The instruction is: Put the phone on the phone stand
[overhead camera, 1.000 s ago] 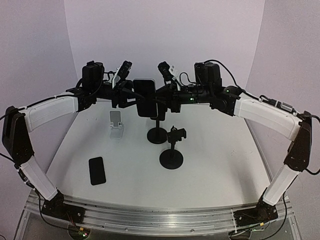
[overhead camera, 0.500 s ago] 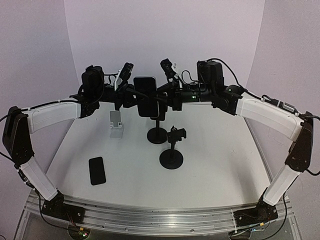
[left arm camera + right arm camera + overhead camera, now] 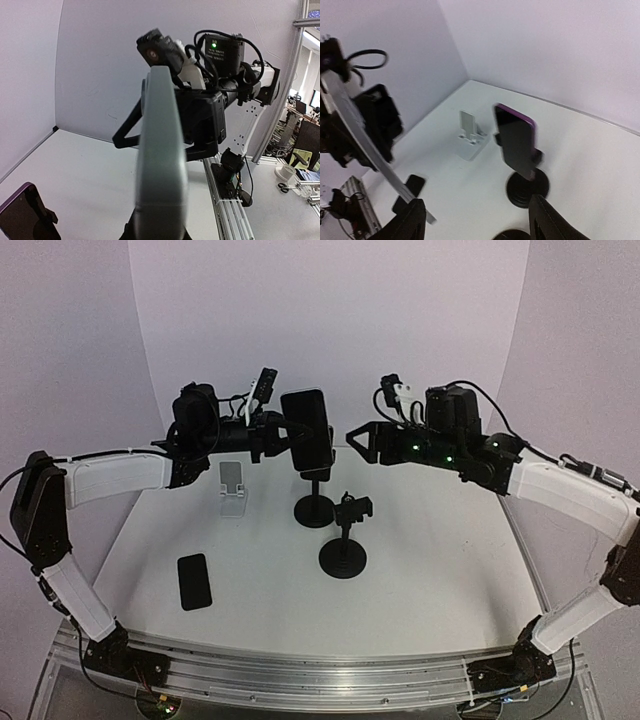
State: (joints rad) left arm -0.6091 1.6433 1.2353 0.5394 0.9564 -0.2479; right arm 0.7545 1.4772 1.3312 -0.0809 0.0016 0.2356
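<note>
Phone upright, long axis vertical, clamped in the left gripper; right gripper gapes empty just beside it. White stand sits below the left gripper, nearer that arm, so the descent looks like its job
</note>
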